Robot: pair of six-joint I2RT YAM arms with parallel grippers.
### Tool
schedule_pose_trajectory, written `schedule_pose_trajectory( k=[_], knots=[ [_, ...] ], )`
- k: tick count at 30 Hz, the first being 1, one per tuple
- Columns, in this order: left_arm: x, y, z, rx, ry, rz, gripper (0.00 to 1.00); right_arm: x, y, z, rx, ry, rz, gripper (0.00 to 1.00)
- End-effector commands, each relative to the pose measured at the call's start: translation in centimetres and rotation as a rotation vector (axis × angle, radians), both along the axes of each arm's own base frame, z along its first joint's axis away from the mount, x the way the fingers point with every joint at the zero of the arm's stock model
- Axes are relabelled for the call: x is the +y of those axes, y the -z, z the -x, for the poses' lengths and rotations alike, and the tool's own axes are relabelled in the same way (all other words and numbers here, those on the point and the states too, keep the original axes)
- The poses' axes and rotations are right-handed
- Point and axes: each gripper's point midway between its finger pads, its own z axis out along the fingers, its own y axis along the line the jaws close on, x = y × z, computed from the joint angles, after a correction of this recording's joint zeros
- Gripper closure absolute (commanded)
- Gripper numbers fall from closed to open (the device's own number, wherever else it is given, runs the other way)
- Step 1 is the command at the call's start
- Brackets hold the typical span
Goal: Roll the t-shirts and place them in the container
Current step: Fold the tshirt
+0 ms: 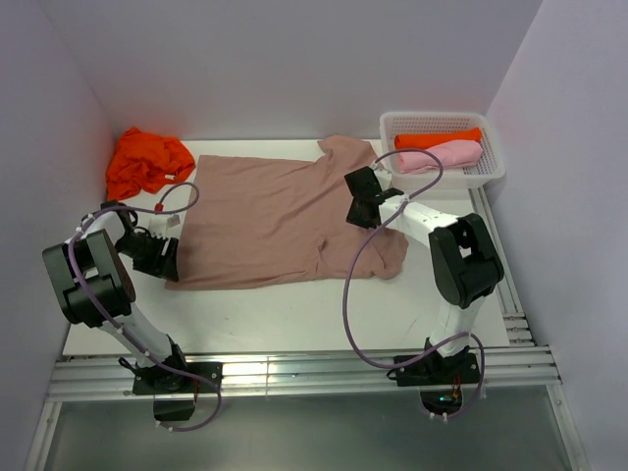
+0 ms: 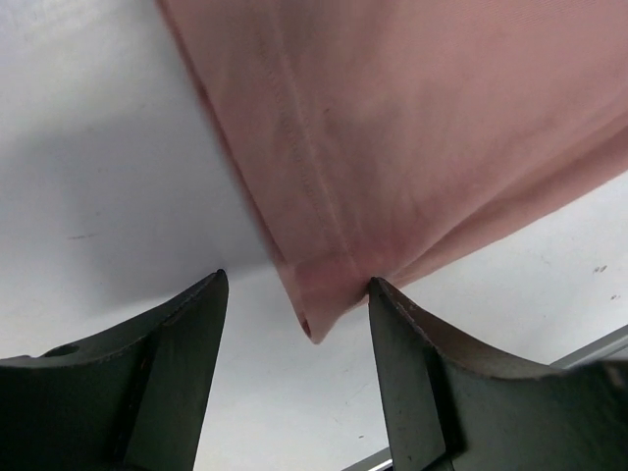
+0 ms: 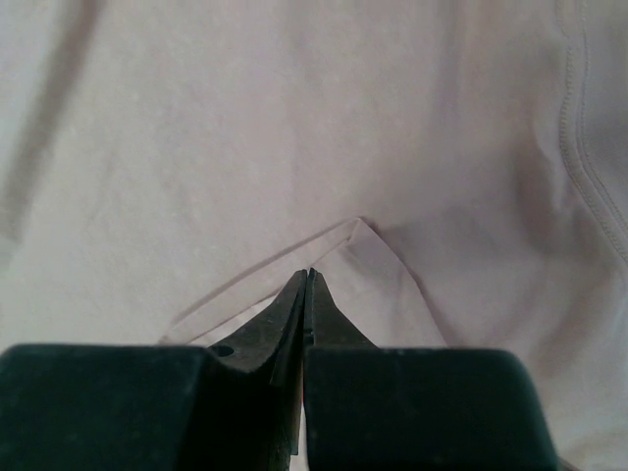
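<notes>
Two arms over a white table, one shirt spread out on it. Pinkish-brown t-shirt lies flat and unrolled, spanning the gap between both sets of fingers: its hem corner sits at the left tips and its sleeve-side area is under the right tips. White mesh basket stands beyond the right fingers, well apart from them, at the far corner of the table. Crumpled orange t-shirt is heaped beyond the left fingers, near but not touching them, just off the spread shirt's far corner. Inside the basket are a rolled orange t-shirt and a rolled light pink t-shirt, lying side by side, with the pink one nearer the right fingers. Left gripper is low at the table with its fingers spread wide. The shirt's stitched hem corner pokes into the gap between them, and the cloth edge meets one finger while bare table shows by the other, so nothing is clamped. Right gripper is down on the shirt with its fingers closed tip to tip. A small tented fold of cloth rises right at and just ahead of the tips, so it reads as a pinch on the fabric.
</notes>
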Motion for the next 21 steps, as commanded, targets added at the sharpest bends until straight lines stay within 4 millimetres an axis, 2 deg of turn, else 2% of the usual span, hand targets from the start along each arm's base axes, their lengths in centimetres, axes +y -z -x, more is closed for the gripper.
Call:
schedule_pose_trajectory(
  k=[1,7,16,21],
  knots=[
    [0.8,0.3,0.4,0.042,-0.059,-0.003,0.35,0.7,-3.3,-1.2,-0.113,-0.018,-0.015,1.00],
    [0.4,1.2,0.9,0.069,-0.078,0.025,0.34,1.2,-4.0,-1.4,-0.132,-0.037,-0.007,1.00],
    [-1.3,0.6,2.2,0.101,-0.056,0.100,0.35,1.0,-4.7,-1.0,-0.143,-0.038,-0.011,1.00],
    [-0.9,0.9,2.5,0.089,-0.064,0.064,0.37,1.0,-5.5,-0.7,-0.151,-0.039,-0.019,1.00]
  ],
)
